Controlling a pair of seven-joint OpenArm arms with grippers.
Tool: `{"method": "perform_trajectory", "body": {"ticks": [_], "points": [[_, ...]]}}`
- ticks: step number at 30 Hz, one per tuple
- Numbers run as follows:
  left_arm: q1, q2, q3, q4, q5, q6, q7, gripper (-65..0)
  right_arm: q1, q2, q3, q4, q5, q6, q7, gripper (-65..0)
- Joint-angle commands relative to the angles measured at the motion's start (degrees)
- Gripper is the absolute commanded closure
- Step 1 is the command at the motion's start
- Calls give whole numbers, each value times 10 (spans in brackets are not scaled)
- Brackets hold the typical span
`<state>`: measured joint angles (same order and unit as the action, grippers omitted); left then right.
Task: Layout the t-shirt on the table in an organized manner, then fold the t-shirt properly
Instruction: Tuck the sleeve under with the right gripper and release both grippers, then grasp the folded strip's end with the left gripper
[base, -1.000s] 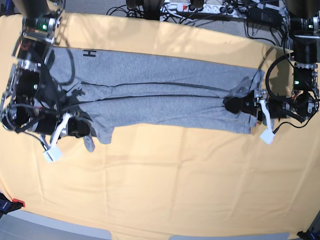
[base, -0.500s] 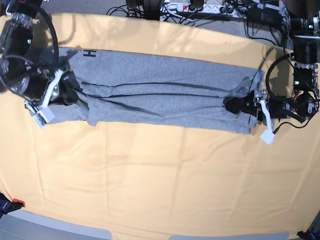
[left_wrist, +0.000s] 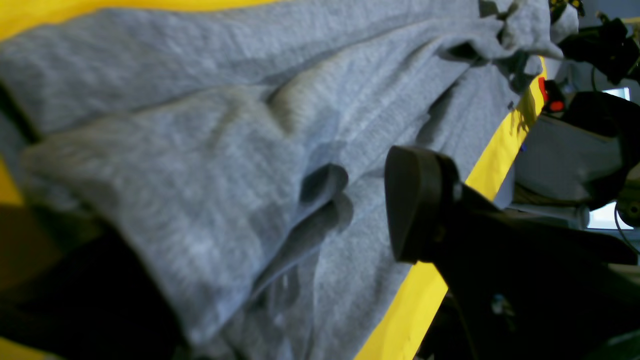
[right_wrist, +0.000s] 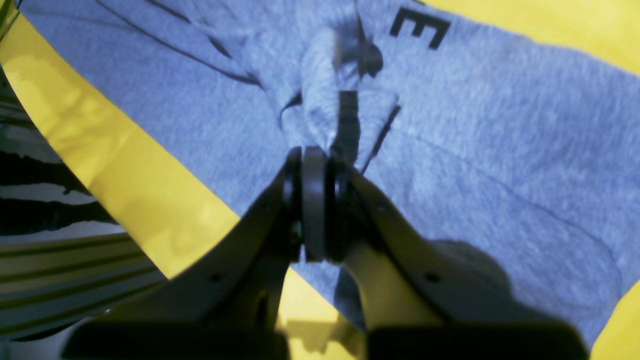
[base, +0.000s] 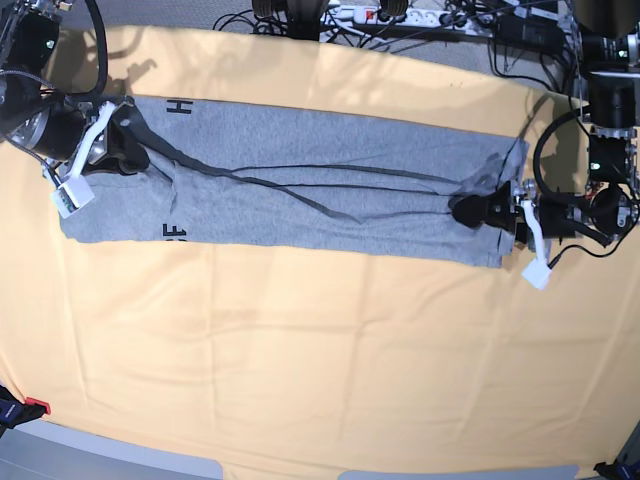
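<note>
The t-shirt (base: 300, 190) is lying as a long grey band across the far half of the table (base: 320, 360), running from near the left edge almost to the right edge, with dark fold lines crossing its middle and black letters showing at its left end. The right gripper (base: 128, 150) is sitting over the shirt's far-left end, close to the table's far-left corner, with its jaws pressed together on a bunched ridge of grey cloth; the right wrist view is showing that pinch (right_wrist: 320, 165) clearly, the fabric gathering just past the fingertips and a black letter E lying beyond it. Compared with a second ago, this arm is standing much farther back: then it was down at the shirt's near-left corner with a loose flap hanging off the near edge of the band, and half a second ago it was partway up. That flap is now gone from the near side, the left end is lying flatter and squarer, and black print is now showing along the near-left hem where none was visible before. The left gripper (base: 490, 212) is resting at the shirt's right end near the table's right edge, unmoved since the earlier frames; its jaws are standing wide apart, with one dark finger (left_wrist: 417, 200) hovering over the grey cloth and holding nothing.
</note>
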<state>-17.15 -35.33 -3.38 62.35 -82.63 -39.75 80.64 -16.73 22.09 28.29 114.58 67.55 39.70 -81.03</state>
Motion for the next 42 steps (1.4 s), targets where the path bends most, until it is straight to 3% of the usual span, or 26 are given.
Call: {"method": "perform_trajectory", "body": {"ticks": [1,7,13,18,23,25,35,40,42], "points": [[-17,-14,-5,8,-8,-3,-6,-430,-2,10,6,10,12,3,10,0],[-23,-23,-9,8,-8,-3,-10,-430,-28,9,6,9,10,3,10,0],[-37,-30,-21,8,-9,-3,-10,-430,-28,9,6,8,-70,3,10,0],[-48,-49,-21,8,-24,-3,-9,-430,-28,8,6,7,-83,3,10,0],[-64,-77,-31,8,-24,-3,-9,-430,-28,8,6,8,-136,3,10,-164],[-70,-88,-48,8,-24,-3,-9,-430,-28,9,6,8,-134,-1,10,-194],[-71,-131,-232,8,-24,-3,-6,-430,-28,57,21,17,-134,-19,10,-195],[-71,-156,-272,8,-24,-3,-6,-430,-28,60,90,28,-134,-24,10,-195],[-70,-163,-272,8,-24,-3,-6,-430,-28,60,127,28,-134,-46,10,-195]]}}
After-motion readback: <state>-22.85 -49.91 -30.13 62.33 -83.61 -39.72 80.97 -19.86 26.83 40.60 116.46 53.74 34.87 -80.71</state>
